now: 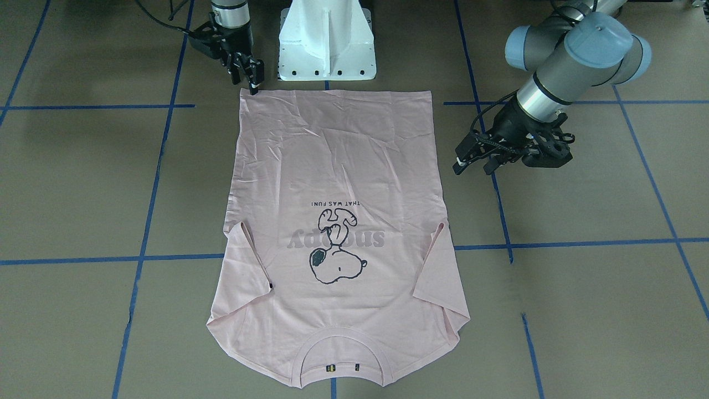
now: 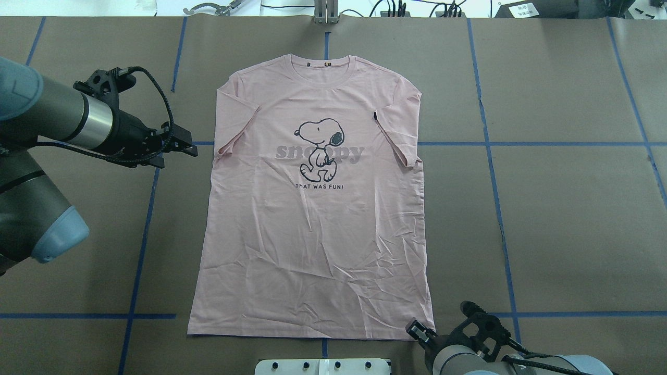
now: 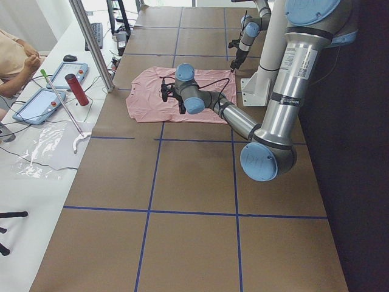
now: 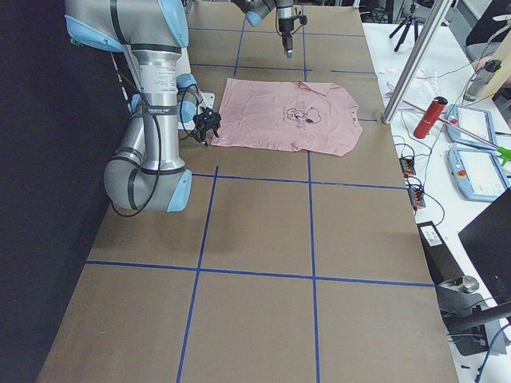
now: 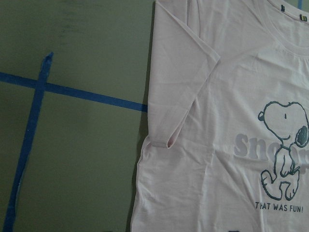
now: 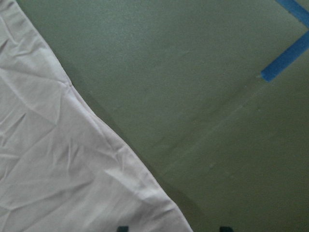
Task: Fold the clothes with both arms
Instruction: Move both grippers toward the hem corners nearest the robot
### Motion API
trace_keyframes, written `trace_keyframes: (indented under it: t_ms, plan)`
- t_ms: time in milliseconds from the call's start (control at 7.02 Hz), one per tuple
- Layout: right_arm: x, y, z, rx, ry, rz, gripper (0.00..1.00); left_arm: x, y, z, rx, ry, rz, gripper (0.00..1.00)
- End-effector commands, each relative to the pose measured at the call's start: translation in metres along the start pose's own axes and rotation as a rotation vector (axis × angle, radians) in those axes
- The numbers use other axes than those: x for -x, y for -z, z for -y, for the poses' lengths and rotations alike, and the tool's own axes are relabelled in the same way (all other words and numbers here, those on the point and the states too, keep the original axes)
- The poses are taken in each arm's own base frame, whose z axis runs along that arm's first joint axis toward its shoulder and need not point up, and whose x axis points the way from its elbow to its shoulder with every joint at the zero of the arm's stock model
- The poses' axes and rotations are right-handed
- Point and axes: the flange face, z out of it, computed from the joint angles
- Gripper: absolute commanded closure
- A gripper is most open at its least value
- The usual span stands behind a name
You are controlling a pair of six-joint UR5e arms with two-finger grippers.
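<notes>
**Overhead exterior view: pink Snoopy T-shirt spread flat, print up, both grippers empty**

Nearest the robot, white pedestal base (image 2: 323,366), just short of the hem. Beside it, right gripper (image 1: 250,76) low over the hem corner on the robot's right. Jaws parted and holding nothing, with dark fingertips (image 6: 122,228) set apart at the bottom edge of the right wrist view and the cloth's corner running between them.

Then the T-shirt (image 2: 312,224) itself, in the middle of the brown table (image 2: 573,234), wrinkled across the lower half. Long axis straight away from the robot: hem near, collar far. Short sleeves angled down against the body.

On the chest, read upright from the robot's side: black-outline Snoopy cartoon over grey "snoopy" lettering, and under it "THAT WAS FUN!" in small black capitals. Inside the far collar, two tiny dark tags, too small to read.

Off the sleeve on the robot's left, left gripper (image 1: 473,165) above bare table near a line of blue tape (image 2: 521,143), clear of the cloth. Fingers spread, nothing between them, pointing toward the shirt
</notes>
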Motion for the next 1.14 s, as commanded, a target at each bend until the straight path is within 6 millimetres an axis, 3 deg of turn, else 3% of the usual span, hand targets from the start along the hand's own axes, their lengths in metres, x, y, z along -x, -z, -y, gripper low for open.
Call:
trace_keyframes:
  t_ms: [0, 142, 285, 427, 855, 997]
  plan:
    - [-0.002, -0.006, -0.001, -0.008, 0.004, -0.008, 0.3, 0.001, -0.001, 0.001, 0.001, 0.0, 0.003, 0.16]
    - [-0.001, -0.006, -0.001, -0.007, 0.003, -0.007, 0.32, 0.003, -0.003, 0.001, 0.001, -0.001, 0.006, 0.16]
    - [-0.001, -0.005, 0.0, -0.006, 0.002, -0.007, 0.54, 0.002, -0.003, 0.001, 0.001, -0.002, 0.004, 0.16]
    - [-0.001, -0.005, 0.001, -0.008, 0.001, -0.007, 0.99, 0.002, -0.002, 0.001, 0.001, -0.001, 0.003, 0.16]
    - [0.009, 0.0, 0.015, -0.016, -0.014, 0.009, 1.0, -0.002, 0.0, -0.001, 0.001, 0.002, -0.003, 0.16]
    - [0.014, 0.01, 0.021, -0.009, -0.023, 0.026, 1.0, -0.011, -0.007, -0.018, 0.021, 0.059, -0.009, 0.16]
